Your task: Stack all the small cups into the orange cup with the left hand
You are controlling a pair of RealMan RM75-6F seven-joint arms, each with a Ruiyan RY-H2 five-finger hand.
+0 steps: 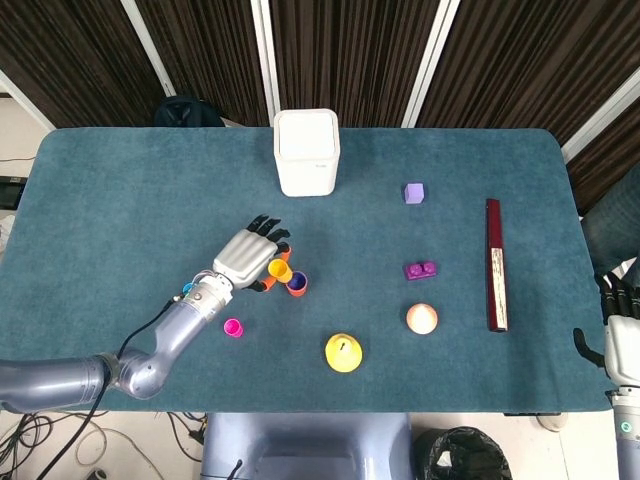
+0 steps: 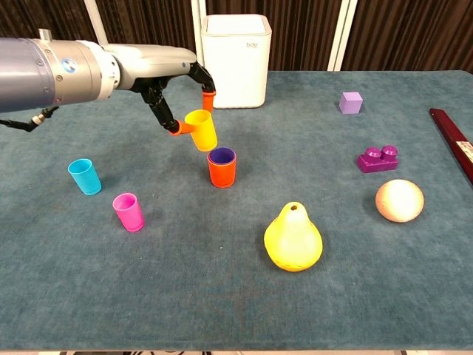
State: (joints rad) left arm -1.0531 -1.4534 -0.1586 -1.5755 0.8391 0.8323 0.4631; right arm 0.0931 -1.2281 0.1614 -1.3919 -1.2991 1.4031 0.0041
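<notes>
My left hand pinches a yellow cup between thumb and finger, lifted off the table and tilted, just above and left of the orange cup. The orange cup stands upright mid-table with a purple cup nested inside. In the head view the left hand holds the yellow cup right beside the orange cup. A blue cup and a pink cup stand upright to the left. My right hand hangs off the table's right edge, holding nothing.
A white bin stands at the back centre. A yellow pear lies in front of the orange cup. To the right are a purple cube, a purple brick, a pale ball and a long dark red box.
</notes>
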